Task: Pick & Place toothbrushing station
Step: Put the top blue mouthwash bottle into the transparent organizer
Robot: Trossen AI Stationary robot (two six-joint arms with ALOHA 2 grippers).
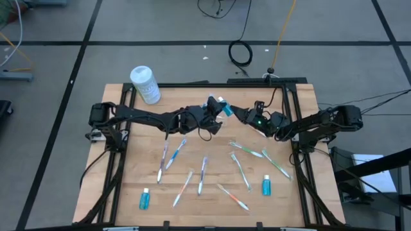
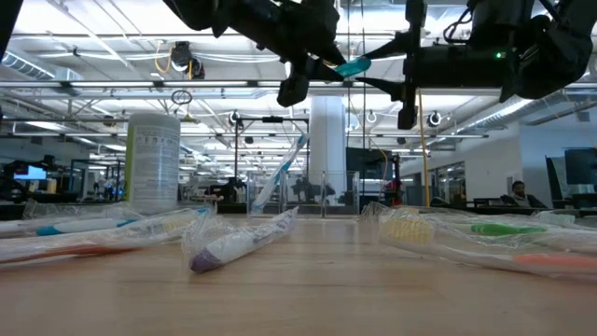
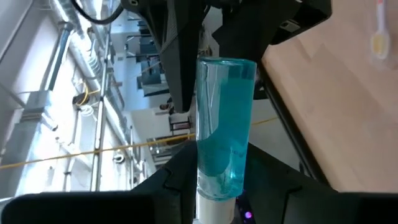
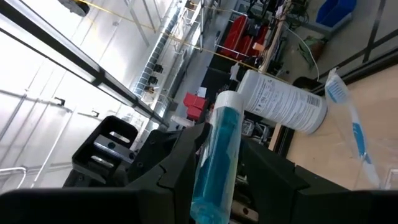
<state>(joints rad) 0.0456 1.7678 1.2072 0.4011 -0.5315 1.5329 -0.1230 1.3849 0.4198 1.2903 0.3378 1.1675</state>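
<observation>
My left gripper and right gripper meet at upper centre of the high view, both at one blue tube, held up off the table. Left is narrow, clamped on the tube near its white cap. Right sits at the other end, but whether it actually bites I can't tell. The toothbrushing station itself I can't pick out w/ certainty. In the low view a toothbrush stands leaning at mid-frame, so I'd guess the clear holder is under it, approx. below my grippers at the back of the table. Risks: if one side lets go before the other has a firm grip, the tube drops, prob. onto that brush and holder, and a light clear cup would tip easily. The two arms are also v. close, so a small misjudged move could knock them together. The tube is mouthwash, though, so it's a right object for the task. Views: the high view gives the layout, i.e. the white canister at upper left, loose wrapped brushes and two more small tubes low in frame. Only the low view shows the tube's height above the wood. The wrist views show how the tube sits in the grip.
</observation>
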